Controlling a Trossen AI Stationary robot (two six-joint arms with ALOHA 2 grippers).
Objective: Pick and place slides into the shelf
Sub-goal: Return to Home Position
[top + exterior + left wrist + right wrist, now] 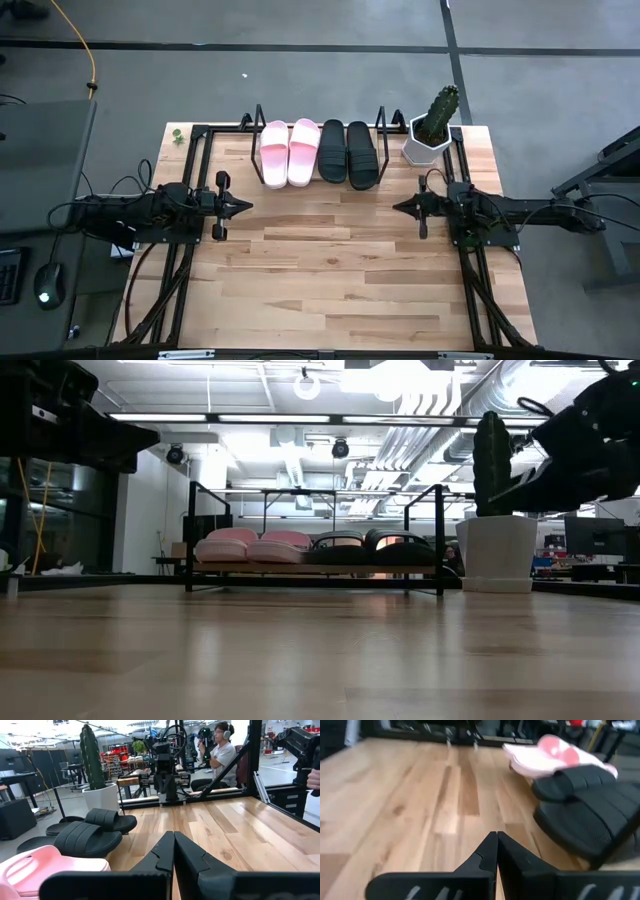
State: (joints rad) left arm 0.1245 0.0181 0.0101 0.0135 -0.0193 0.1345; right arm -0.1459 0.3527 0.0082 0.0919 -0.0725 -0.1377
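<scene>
Fingers [157, 857] pressed together, empty, on left gripper [246, 205] and right gripper [396, 207]; left wrist view alone shows a person [220, 750]; pink slides [289, 152] and black slides [347, 152] fill the shelf [300, 569].

**Four slides [332, 150] in a row on the shelf [320, 569]**

The shelf stands at the far edge of the table [330, 280], about midway across. On its board the slides lie side by side, the left pair [300, 150] close against the right pair [358, 152]. Just right of the shelf stands a potted cactus [430, 135]. Nearer than the shelf, the left gripper [245, 206] and the right gripper [397, 207] face each other across the table, well apart, each at its own side.
</scene>
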